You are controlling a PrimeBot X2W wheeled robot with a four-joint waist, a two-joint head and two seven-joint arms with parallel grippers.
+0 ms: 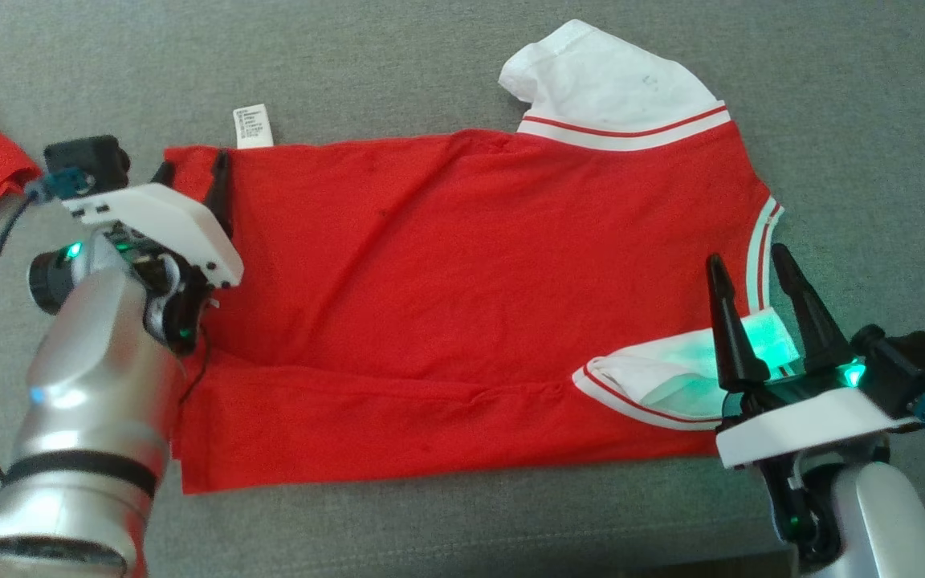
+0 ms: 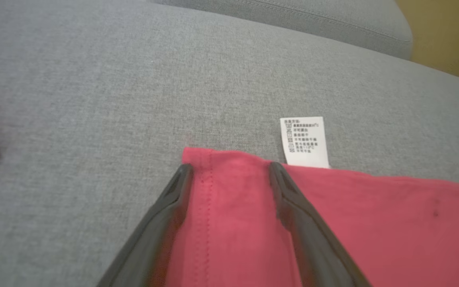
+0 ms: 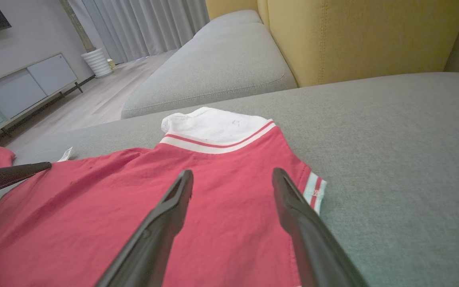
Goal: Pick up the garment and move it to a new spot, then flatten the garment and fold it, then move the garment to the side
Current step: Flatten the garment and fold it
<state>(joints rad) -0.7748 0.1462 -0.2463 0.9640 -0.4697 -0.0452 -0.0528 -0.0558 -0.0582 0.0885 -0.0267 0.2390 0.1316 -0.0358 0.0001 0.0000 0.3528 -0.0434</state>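
On the grey sofa cushion (image 1: 398,64), a red T-shirt (image 1: 462,265) lay flat. The left gripper (image 1: 193,164) sat at its hem corner, the right gripper (image 1: 747,257) over a white sleeve (image 1: 671,385), both with jaws spread.

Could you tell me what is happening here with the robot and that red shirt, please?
A two-armed robot is working on a red T-shirt with white sleeves, spread mostly flat on a grey sofa cushion. The left end effector is open over the hem corner beside the care label. The right end effector is open over the near sleeve. Neither grips the cloth yet, but folding has already begun.
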